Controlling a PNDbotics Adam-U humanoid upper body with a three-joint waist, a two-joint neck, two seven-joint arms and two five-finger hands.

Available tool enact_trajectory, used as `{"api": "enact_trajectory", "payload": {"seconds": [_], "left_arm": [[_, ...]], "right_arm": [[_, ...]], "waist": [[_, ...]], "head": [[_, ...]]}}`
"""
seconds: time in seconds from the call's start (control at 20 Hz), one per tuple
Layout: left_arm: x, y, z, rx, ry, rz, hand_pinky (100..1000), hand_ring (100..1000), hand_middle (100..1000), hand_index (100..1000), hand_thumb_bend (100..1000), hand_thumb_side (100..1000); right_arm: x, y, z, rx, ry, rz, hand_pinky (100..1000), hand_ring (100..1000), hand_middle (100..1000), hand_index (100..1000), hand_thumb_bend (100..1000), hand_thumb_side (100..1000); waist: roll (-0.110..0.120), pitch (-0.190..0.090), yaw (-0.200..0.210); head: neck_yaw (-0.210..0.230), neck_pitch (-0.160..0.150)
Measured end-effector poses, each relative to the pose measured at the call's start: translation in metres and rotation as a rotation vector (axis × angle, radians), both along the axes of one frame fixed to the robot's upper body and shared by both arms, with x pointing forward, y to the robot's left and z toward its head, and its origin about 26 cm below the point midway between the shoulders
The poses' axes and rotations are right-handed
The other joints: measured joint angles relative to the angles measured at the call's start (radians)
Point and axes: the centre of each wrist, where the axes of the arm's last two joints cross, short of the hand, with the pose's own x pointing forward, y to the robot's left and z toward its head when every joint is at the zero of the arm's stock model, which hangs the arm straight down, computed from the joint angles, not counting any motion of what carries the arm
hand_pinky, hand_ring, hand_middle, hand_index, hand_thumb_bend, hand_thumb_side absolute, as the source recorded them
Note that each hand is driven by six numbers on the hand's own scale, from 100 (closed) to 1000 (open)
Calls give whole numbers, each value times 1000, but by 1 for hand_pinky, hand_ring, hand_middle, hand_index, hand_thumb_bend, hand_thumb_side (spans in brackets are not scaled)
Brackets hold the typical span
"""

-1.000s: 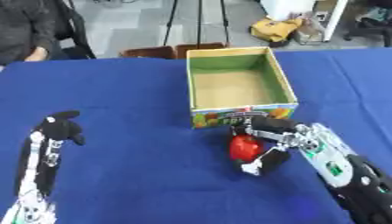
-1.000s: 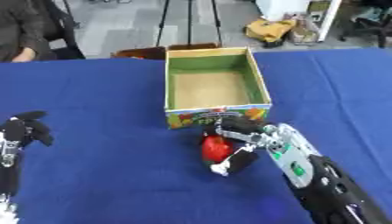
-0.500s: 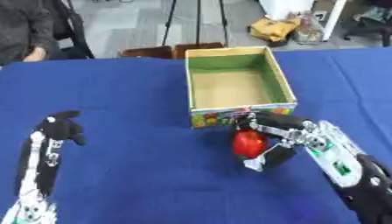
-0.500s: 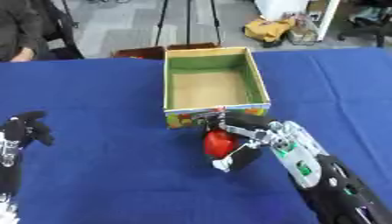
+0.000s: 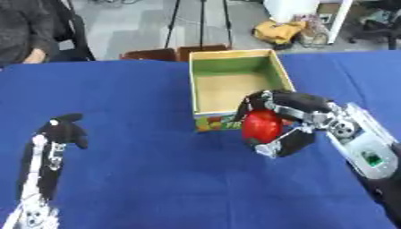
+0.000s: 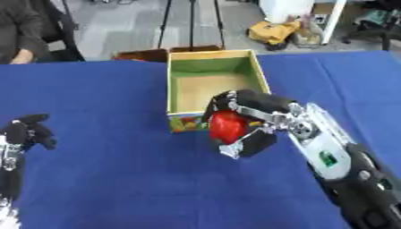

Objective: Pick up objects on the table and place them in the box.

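Red object (image 5: 261, 125) inside right hand's (image 5: 301, 116) curled fingers (image 5: 270, 99)

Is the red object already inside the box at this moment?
No: the right hand holds the red object in front of the box, outside its near wall.

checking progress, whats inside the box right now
The box shows only a bare tan floor and green walls. Its near wall hides the front strip of floor. The red object is outside, held in the right hand.

Blue tablecloth (image 5: 141, 179), tripod legs (image 5: 200, 22) behind, yellow bag (image 5: 280, 31) on floor
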Motion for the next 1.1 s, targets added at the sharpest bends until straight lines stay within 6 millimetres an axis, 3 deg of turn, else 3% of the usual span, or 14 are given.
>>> {"api": "enact_trajectory", "payload": {"seconds": [0.25,0.55,0.85,1.1], "left_arm": [[0,0,0,1,1,-1,525,376,441,708,709,940],[2,-5,3,12,-5,-34,526,375,440,708,709,940],[5,-13,10,26,-22,-79,526,374,439,708,710,940],[8,-18,15,35,-37,-109,526,374,439,708,711,940]], "right_arm": [[4,-8,9,11,-12,-35,100,459,733,780,100,100],[24,-37,36,3,-52,-198,100,460,735,781,100,100],[47,-65,37,13,-70,-349,100,460,735,780,100,100],[60,-87,27,7,-62,-455,100,468,739,780,100,100]], "waist": [[-3,0,10],[-23,11,81],[-40,29,145],[-47,42,182]], "head": [[0,0],[-24,-18],[-59,-36],[-87,-52]]}}
